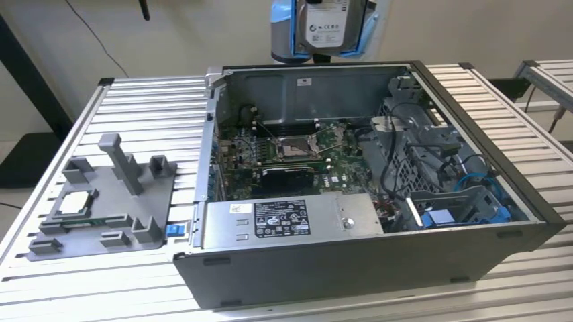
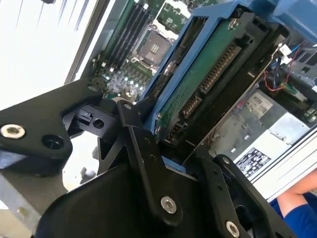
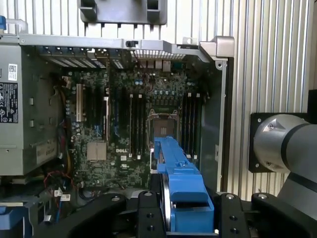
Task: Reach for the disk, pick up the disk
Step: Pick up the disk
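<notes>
The gripper [image 2: 171, 144] has its fingers [image 2: 143, 144] clenched on the disk [image 2: 198, 74], held by its blue bracket [image 3: 181, 181] high above the far wall of the open computer case [image 1: 376, 268]. Judged: hold the clamp square and lift steadily.

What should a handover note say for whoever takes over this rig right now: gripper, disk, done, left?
Gripper: shut on the disk, its black fingers clamped across the blue bracket in both wrist views.
Disk: in the air above the back wall of the open computer case, label facing the exterior view, touching nothing else.
Done: the reach and the pickup; the disk is lifted.
Left: nothing of the pickup.
Also there: power-supply box inside the case, grey fixture with the processor chip on the table at the exterior view's left.
</notes>
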Robot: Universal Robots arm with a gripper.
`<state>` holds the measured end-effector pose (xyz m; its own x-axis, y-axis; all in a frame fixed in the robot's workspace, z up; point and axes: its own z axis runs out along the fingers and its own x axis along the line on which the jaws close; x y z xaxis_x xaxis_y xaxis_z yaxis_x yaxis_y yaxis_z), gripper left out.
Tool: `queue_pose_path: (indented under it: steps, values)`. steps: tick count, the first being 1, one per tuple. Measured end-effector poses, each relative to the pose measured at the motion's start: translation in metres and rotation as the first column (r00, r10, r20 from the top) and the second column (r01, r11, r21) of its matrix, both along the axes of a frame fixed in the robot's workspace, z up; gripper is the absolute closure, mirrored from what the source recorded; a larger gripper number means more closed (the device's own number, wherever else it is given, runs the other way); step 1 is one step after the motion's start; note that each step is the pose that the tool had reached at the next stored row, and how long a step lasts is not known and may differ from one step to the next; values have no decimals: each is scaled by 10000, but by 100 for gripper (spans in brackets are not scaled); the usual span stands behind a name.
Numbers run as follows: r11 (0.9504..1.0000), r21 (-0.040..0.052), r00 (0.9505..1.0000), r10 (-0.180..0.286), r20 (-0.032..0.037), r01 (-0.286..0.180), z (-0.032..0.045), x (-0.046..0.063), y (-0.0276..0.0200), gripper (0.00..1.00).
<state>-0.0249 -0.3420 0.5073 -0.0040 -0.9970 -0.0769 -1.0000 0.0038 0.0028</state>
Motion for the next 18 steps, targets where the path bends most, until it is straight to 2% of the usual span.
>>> queue_pose_path:
  steps: [8, 18]
  values:
    - [10000, 0, 10000, 0, 0, 0, -2, 185, 0, 100]
    - [10000, -34, 10000, 3, 20, -3, -12, 329, 0, 100]
